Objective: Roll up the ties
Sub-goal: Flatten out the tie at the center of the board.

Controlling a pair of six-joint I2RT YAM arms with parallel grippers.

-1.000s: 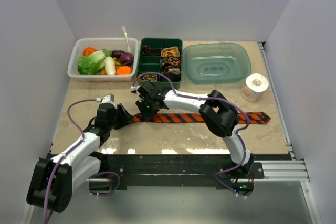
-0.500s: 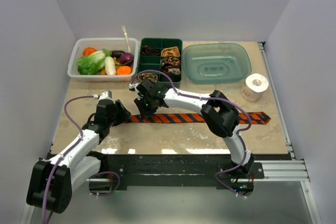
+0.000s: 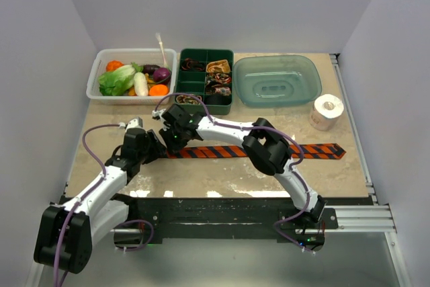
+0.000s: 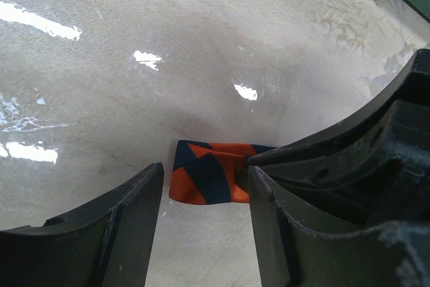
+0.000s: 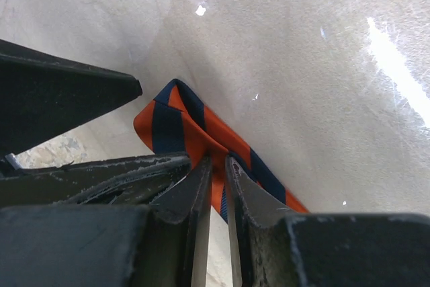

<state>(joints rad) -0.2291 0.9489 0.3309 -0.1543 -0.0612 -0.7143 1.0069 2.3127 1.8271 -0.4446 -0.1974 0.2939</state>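
Observation:
An orange-and-black striped tie [image 3: 255, 150] lies flat across the table, its pointed end at the right. Its left end [image 4: 209, 173] is folded over. My right gripper [image 5: 218, 166] is shut on that folded end [image 5: 195, 129]; in the top view it [image 3: 172, 140] sits over the tie's left end. My left gripper [image 4: 205, 193] is open, its jaws on either side of the folded end, just short of it; in the top view it [image 3: 156, 147] is just left of the right one. Small rolled ties fill the green divided box [image 3: 205, 80].
A clear bin of toy vegetables [image 3: 132, 77] stands at the back left. A pale green tub [image 3: 277, 80] stands at the back right. A white paper roll [image 3: 327, 111] stands at the right edge.
My right gripper has moved left along the tie to its left end, next to the left gripper. The tie's left end is still in about the same place.

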